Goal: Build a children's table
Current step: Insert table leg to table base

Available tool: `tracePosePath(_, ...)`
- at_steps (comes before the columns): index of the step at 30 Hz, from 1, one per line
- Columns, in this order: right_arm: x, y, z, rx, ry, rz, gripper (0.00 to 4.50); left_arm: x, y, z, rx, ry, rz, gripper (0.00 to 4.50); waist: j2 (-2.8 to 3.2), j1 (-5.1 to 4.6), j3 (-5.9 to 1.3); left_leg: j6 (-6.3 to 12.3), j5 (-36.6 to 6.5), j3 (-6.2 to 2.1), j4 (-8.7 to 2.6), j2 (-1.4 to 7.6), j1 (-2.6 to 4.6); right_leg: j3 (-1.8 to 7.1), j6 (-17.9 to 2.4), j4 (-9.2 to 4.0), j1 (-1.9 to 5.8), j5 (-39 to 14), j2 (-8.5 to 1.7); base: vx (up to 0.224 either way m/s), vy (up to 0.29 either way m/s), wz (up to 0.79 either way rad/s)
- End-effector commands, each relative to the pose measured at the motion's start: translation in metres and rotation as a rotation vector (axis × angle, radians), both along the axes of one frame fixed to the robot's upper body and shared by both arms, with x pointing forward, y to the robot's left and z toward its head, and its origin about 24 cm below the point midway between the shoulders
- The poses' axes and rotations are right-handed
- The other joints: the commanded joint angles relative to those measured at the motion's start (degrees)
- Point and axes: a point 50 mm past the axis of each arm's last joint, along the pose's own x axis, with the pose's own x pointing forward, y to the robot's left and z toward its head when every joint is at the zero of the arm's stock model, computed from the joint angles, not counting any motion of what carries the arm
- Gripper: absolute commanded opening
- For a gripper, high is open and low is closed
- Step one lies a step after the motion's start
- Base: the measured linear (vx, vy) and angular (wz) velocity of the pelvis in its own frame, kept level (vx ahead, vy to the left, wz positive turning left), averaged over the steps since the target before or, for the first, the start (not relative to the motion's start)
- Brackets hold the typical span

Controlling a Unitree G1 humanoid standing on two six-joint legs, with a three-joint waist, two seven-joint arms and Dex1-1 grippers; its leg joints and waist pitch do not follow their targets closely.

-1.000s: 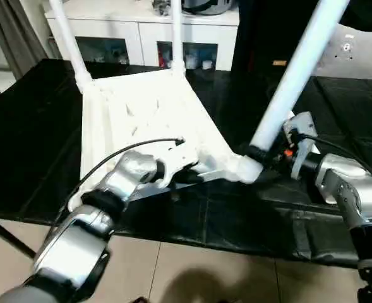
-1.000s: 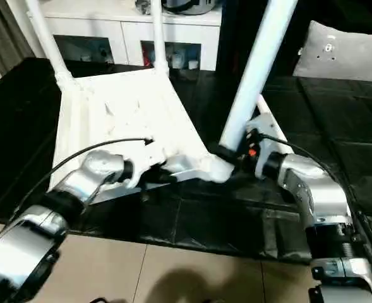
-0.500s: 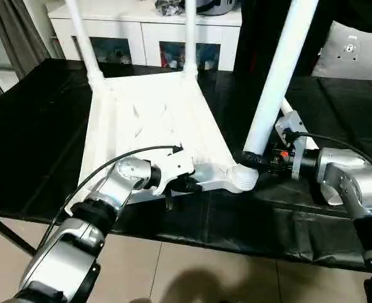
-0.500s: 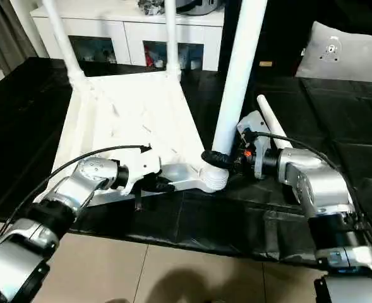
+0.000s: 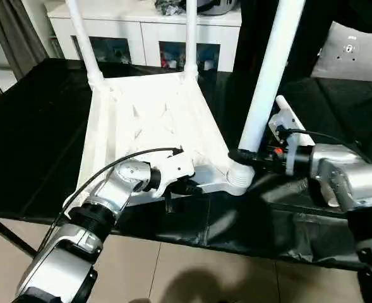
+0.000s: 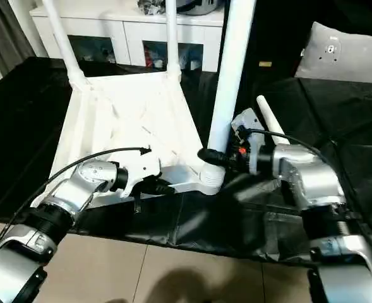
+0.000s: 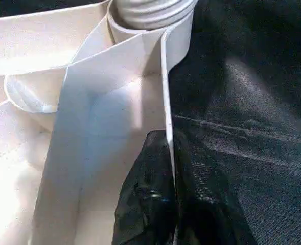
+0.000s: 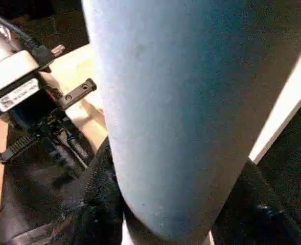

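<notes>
The children's table top [image 5: 154,120] lies upside down on the black cloth, its ribs facing up. Two white legs [image 5: 81,38] [image 5: 190,38] stand in its far corner sockets. A third leg [image 5: 264,82] stands nearly upright in the near right socket [image 5: 239,178]. My right gripper [image 5: 242,154] is shut around that leg's base, and the leg [image 8: 176,102] looms close in the right wrist view. My left gripper [image 5: 186,187] is shut on the top's near rim [image 7: 165,102], one black finger [image 7: 150,204] on each side. Another leg [image 6: 266,113] lies on the cloth behind my right wrist.
A white cabinet [image 5: 141,31] stands behind the table. A grey cushion [image 5: 356,50] lies at the back right. The black cloth's front edge [image 5: 236,246] runs just below my arms, with tiled floor [image 5: 192,278] beyond it.
The leg in my right gripper has swung from leaning right to nearly upright in the near right socket. My left gripper has stayed on the rim. The camera has barely shifted.
</notes>
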Motion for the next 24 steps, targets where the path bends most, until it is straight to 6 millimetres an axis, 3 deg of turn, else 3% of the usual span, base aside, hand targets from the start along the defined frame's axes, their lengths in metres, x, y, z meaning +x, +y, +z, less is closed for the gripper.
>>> tracePosePath(1, 0.001, 0.0, -0.006, -0.013, 0.025, -0.008, 1.85, -0.009, -0.007, -0.009, 0.04, 0.027, -0.071, 0.0, -1.09, -0.01, -4.13, 6.26, 1.0, -0.22, -4.01, 2.78, -0.64, 3.66, -6.2, -3.91, 4.44, -17.1, -4.21, 0.0, 0.0, 0.0)
tracePosePath(12, 0.004, -0.006, -0.018, 0.037, 0.048, -0.09, 1.85, -0.009, -0.009, -0.01, 0.04, 0.018, -0.057, 0.0, -1.16, -0.18, -4.11, 5.84, -0.2, -0.17, -4.11, 2.78, -0.58, 3.66, -6.4, -4.1, 4.47, -18.1, -4.32, 0.0, 0.0, 0.0)
tracePosePath(13, 0.003, -0.008, -0.02, 0.062, 0.057, -0.103, 1.85, -0.009, -0.009, -0.01, 0.038, 0.018, -0.051, 0.0, -1.38, -0.2, -4.1, 5.82, -0.3, -0.17, -4.13, 2.78, -0.59, 3.65, -6.3, -4.13, 4.5, -18.3, -4.27, 0.0, 0.0, 0.0)
tracePosePath(16, -0.003, -0.012, -0.028, 0.132, 0.078, -0.149, 1.85, -0.009, -0.008, -0.011, 0.031, 0.019, -0.04, 0.0, -1.21, -0.05, -4.17, 6.07, 0.5, -0.23, -4.12, 2.91, -0.55, 3.78, -6.3, -4.01, 4.45, -17.3, -4.38, 0.0, 0.0, 0.0)
tracePosePath(18, -0.009, -0.015, -0.038, 0.19, 0.091, -0.196, 1.85, -0.008, -0.008, -0.011, 0.025, 0.02, -0.034, 0.0, -0.75, 0.1, -4.18, 6.16, 0.5, -0.32, -4.17, 2.97, -0.57, 3.75, -6.7, -3.93, 4.47, -16.5, -4.45, 0.0, 0.0, 0.0)
tracePosePath(22, -0.015, -0.017, -0.046, 0.215, 0.086, -0.229, 1.85, -0.008, -0.009, -0.011, 0.023, 0.02, -0.032, 0.0, -1.02, -0.09, -4.05, 5.48, -1.1, -0.26, -4.33, 2.85, -0.52, 3.58, -6.3, -4.35, 4.52, -18.4, -4.39, 0.0, 0.0, 0.0)
tracePosePath(23, -0.017, -0.019, -0.048, 0.227, 0.084, -0.245, 1.85, -0.008, -0.009, -0.011, 0.022, 0.02, -0.029, 0.0, -0.49, -0.23, -3.92, 5.21, -2.0, -0.21, -4.37, 2.79, -0.47, 3.55, -5.8, -4.75, 4.39, -19.1, -4.28, 0.0, 0.0, 0.0)
tracePosePath(24, -0.021, -0.021, -0.052, 0.245, 0.083, -0.269, 1.85, -0.007, -0.01, -0.011, 0.02, 0.02, -0.026, 0.0, -0.68, -0.17, -3.96, 4.87, -2.7, -0.22, -4.44, 2.65, -0.39, 3.48, -5.4, -4.85, 4.54, -20.2, -4.32, 0.0, 0.0, 0.0)
